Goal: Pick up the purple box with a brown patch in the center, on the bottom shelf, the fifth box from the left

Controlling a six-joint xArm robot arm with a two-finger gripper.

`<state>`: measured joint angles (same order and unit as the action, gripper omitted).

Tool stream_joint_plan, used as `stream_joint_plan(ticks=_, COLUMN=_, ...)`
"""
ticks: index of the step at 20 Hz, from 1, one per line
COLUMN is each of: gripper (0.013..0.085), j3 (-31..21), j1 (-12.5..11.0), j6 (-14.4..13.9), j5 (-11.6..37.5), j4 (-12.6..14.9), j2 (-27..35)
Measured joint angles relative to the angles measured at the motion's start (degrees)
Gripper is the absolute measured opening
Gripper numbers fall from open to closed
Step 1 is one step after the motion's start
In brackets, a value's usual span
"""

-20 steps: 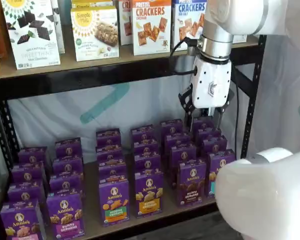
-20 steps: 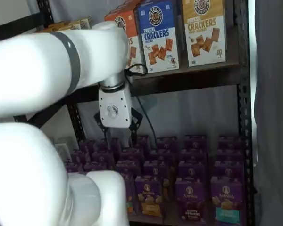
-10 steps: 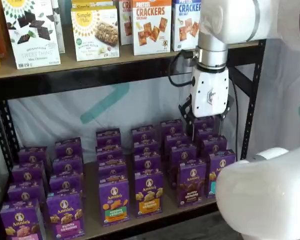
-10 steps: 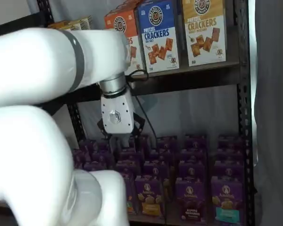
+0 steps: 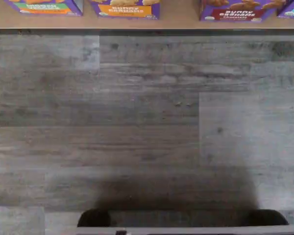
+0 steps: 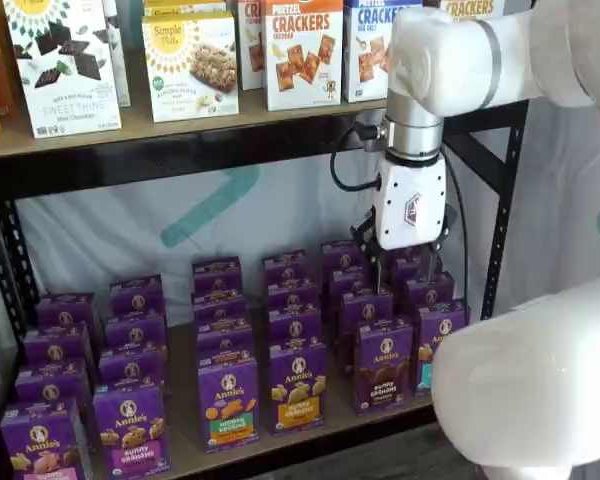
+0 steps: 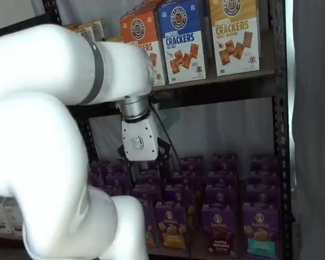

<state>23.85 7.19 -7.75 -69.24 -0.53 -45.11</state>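
Shelf views both show the bottom shelf [image 6: 185, 440] packed with purple cartons. Above its rear rows hangs the gripper [image 6: 404, 270], fingers spread wide with nothing between them. The purple box [image 6: 383, 366] stands at the front edge, below and nearer the camera.
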Motion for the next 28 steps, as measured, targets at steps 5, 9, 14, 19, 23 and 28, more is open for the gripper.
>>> stream_joint_plan(ticks=5, gripper=0.085, j3=-0.9, j1=-0.6, j6=0.9, j5=4.6, j4=-0.9, j2=3.5)
stream_joint_plan(ticks=9, gripper=0.085, j3=-1.4, j1=-1.1, j6=1.6, j5=9.4, j4=-1.0, j2=7.5)
stream_joint_plan(ticks=14, gripper=0.085, j3=-1.2, j1=-1.4, j6=1.1, j5=14.6, j4=0.8, j2=13.0)
stream_joint_plan(ticks=19, gripper=0.085, j3=-1.1, j1=-2.5, j6=2.1, j5=20.0, j4=0.8, j2=18.1)
stream_joint_plan(ticks=23, gripper=0.085, j3=-1.0, j1=-3.4, j6=3.4, j5=24.1, j4=0.2, j2=22.0)
stream_joint_plan(ticks=28, gripper=0.085, j3=0.0, j1=-4.0, j6=2.9, j5=28.1, j4=1.8, j2=27.4)
